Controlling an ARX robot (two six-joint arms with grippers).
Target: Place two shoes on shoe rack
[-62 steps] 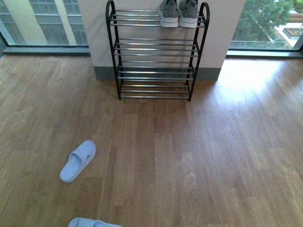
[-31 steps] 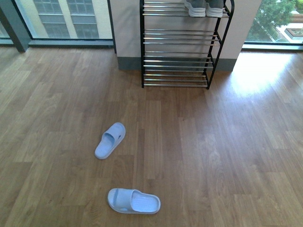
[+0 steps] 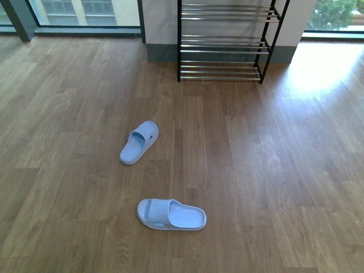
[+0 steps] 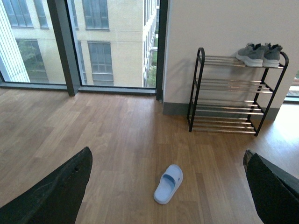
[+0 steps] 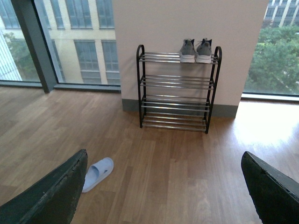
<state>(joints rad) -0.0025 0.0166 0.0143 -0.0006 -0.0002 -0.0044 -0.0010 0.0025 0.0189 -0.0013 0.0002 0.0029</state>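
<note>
The two grey sneakers stand side by side on the top tier of the black shoe rack, at its right end. They also show in the right wrist view on the rack. In the front view only the rack's lower tiers show and the sneakers are out of frame. My left gripper is open and empty, far from the rack. My right gripper is open and empty, also well back from the rack.
Two light blue slide sandals lie on the wooden floor: one nearer the rack, one closer to me. The first shows in the left wrist view and right wrist view. Floor-to-ceiling windows flank the wall behind the rack.
The front view has pulled back and tilted down from the rack: the rack's top and the sneakers have left the frame, and both sandals have come fully into view.
</note>
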